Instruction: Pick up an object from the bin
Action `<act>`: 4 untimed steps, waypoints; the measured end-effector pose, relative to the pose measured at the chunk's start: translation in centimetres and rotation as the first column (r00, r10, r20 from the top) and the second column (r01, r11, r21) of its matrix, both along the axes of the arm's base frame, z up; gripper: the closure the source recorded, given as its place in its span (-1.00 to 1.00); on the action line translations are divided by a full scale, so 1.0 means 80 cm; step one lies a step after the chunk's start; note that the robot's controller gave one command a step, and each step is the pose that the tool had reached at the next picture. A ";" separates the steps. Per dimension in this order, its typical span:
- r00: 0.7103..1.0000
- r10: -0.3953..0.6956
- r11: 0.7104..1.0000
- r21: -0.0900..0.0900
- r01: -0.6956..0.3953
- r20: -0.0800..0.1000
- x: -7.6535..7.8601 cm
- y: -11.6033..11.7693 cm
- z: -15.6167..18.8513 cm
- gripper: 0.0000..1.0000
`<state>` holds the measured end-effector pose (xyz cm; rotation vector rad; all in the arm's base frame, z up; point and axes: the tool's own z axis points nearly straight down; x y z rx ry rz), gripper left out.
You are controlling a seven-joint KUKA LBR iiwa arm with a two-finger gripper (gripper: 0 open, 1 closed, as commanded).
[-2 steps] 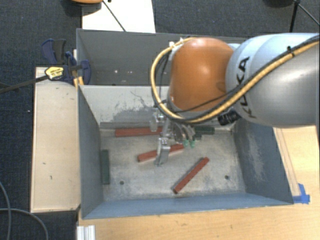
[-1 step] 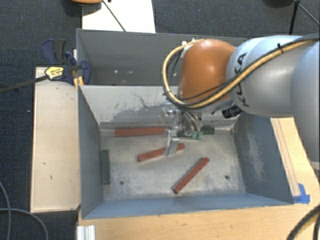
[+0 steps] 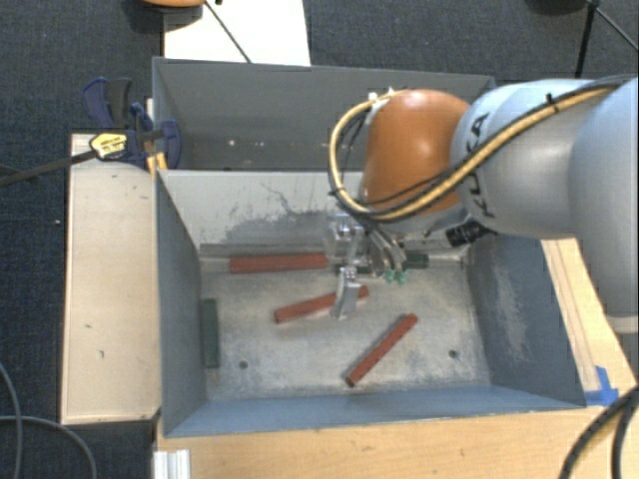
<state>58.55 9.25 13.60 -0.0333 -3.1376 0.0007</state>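
Note:
My gripper (image 3: 346, 302) hangs low over the middle of the bin, its metal finger tips down at a short red-brown stick (image 3: 306, 308) that lies slanted on the floor. The tip touches or overlaps the stick's right end. A longer red-brown stick (image 3: 278, 262) lies along the back wall, just left of the gripper. Another red-brown stick (image 3: 381, 349) lies slanted to the front right.
A dark green bar (image 3: 210, 332) rests against the left wall. A small green piece (image 3: 414, 261) lies by the back wall, partly under the arm. The orange dome and cables cover the back right part of the bin.

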 end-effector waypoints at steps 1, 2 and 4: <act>0.999 0.033 0.999 0.000 -0.033 0.002 -0.008 -0.017 0.014 -1.00; 1.000 0.019 1.000 0.002 -0.019 0.011 -0.002 -0.020 -0.069 -1.00; 0.999 0.049 0.999 0.003 -0.049 -0.003 -0.003 -0.019 -0.101 1.00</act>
